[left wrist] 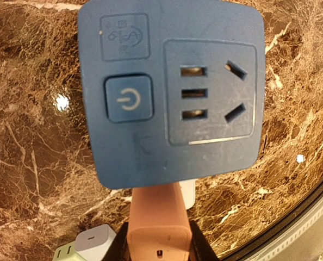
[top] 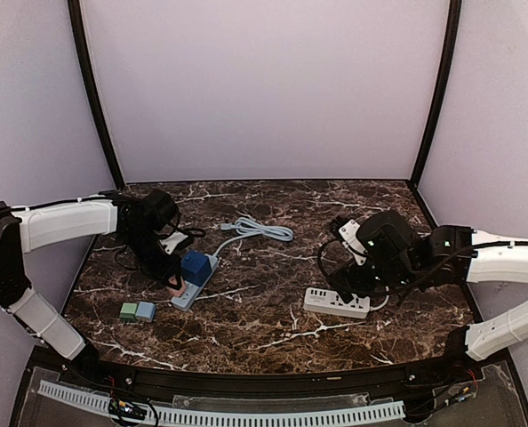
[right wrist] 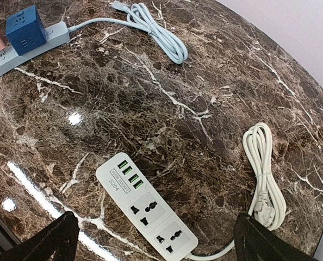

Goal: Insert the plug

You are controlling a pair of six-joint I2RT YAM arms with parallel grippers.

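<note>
The dark brown, white-veined marble-look tabletop [right wrist: 205, 70] is polished and glossy. The blue plastic cube socket [left wrist: 172, 92] looks matt, faintly scuffed; the salmon-pink plastic plug [left wrist: 159, 217] just beside it is smooth, like the white plastic power strip [right wrist: 145, 209] to its right.

I count two power strips [top: 187, 298] [top: 336, 302], one blue cube socket [top: 196, 266], one pink plug [left wrist: 159, 217], two little chargers [top: 128, 311] [top: 145, 310] and two coiled cords [top: 260, 229] [right wrist: 265, 168].

Even, bright overhead light; small glare spots on the marble tabletop [right wrist: 205, 70]; wrist views bend at edges.
</note>
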